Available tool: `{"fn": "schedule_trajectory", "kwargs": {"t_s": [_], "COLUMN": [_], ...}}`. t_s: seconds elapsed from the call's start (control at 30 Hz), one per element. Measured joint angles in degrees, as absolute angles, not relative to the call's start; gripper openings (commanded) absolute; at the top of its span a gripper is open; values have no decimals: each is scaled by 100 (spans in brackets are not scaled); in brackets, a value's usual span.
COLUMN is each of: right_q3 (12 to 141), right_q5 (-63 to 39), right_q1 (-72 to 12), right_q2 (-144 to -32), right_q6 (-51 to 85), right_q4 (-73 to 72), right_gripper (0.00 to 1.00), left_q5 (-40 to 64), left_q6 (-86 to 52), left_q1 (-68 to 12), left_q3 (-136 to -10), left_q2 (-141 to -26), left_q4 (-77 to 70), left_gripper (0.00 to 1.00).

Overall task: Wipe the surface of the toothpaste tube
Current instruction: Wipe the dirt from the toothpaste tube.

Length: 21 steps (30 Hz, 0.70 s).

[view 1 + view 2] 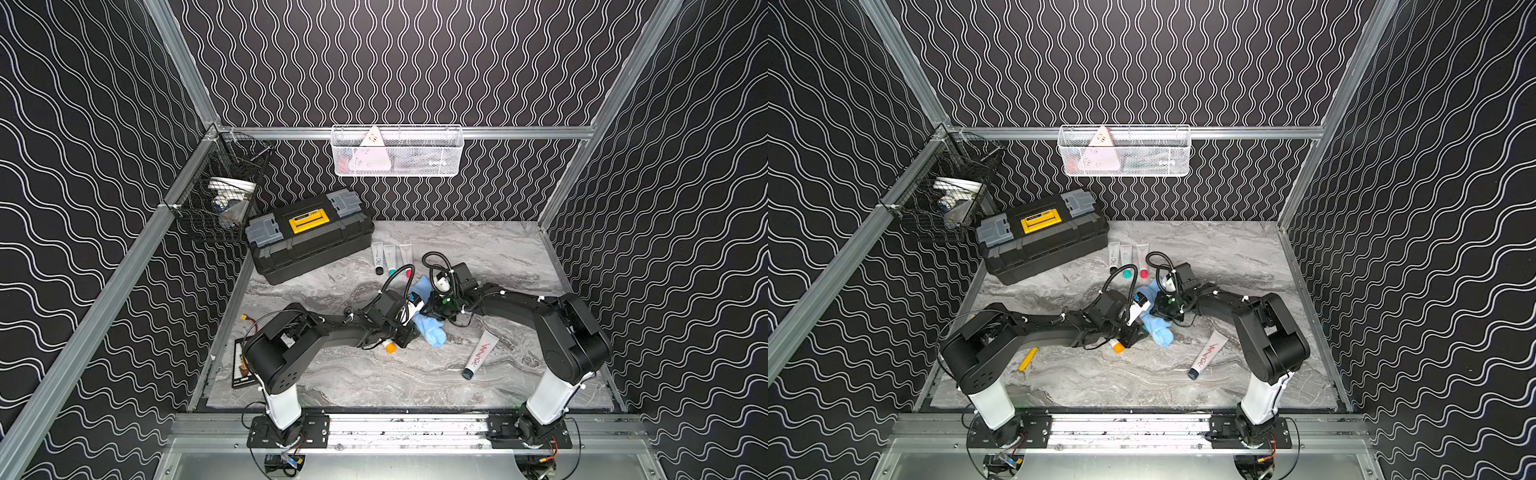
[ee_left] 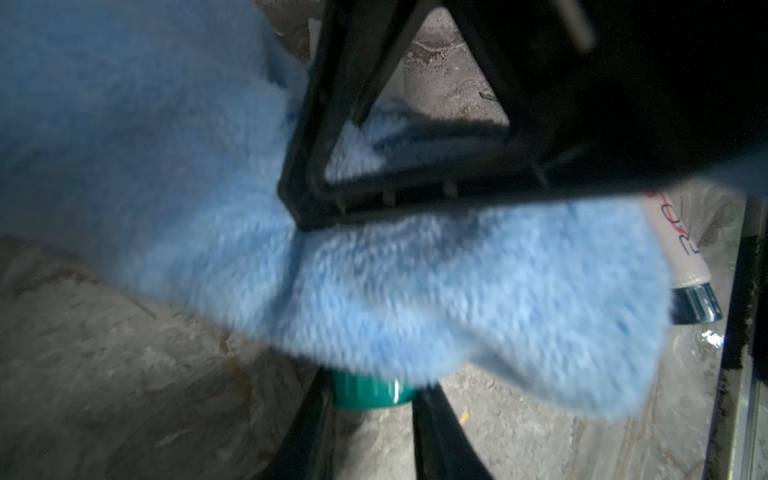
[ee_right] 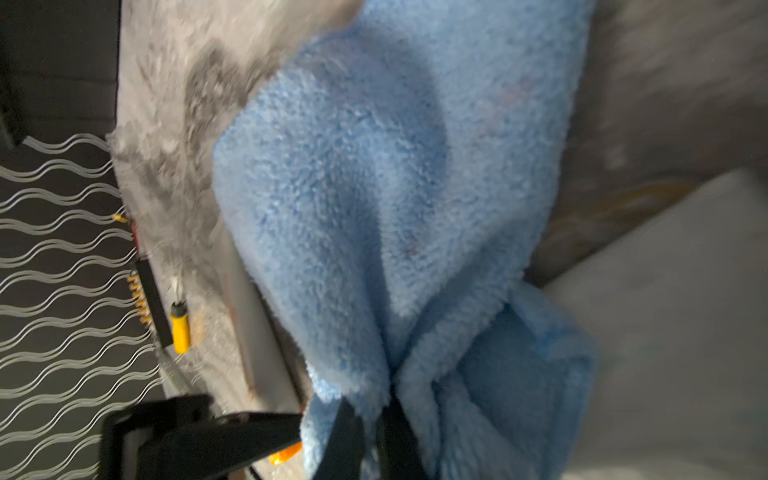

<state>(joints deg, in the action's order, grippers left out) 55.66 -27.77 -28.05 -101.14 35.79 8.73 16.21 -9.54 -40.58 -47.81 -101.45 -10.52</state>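
Cloth (image 3: pixel 374 187) is pinched in my right gripper (image 3: pixel 368 405); left gripper (image 2: pixel 372 409) squeezes the green-capped toothpaste tube (image 2: pixel 368 392), so I should rub slowly along it

Clearances on the table (image 1: pixel 374 386). The near strip between the arm bases is lying open, and so is the far right corner. The left arm (image 1: pixel 332 328) and right arm (image 1: pixel 519 305) are barring the middle, a blue cloth (image 1: pixel 432 330) hanging where they meet (a toothpaste tube (image 2: pixel 370 395) showing beneath it). A toolbox (image 1: pixel 309 237) is filling the far left, a row of three tubes (image 1: pixel 390 255) lying just beside it; a lone tube (image 1: pixel 482 352) is narrowing the near right.
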Motion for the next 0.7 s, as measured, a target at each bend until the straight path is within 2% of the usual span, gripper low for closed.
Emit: {"fn": "schedule_trajectory", "kwargs": {"t_s": [0.3,0.7], "right_q3": [5601,5833], "right_q5": [-3015,-3037], "right_q1": [-2753,-1441], "right_q2": [-10073,-9448], "right_q6": [3671,3028], "right_q4": [899,1487], "right_gripper": [0,0], "left_q5": [1468,847], "left_q6": [-1149,-1872], "left_q1": [-4058,-4156], "left_q3": [-4729,-5177], "left_q2": [-10243,-10477], "left_q4": [-1339,-1315], "left_gripper": [14,12]}}
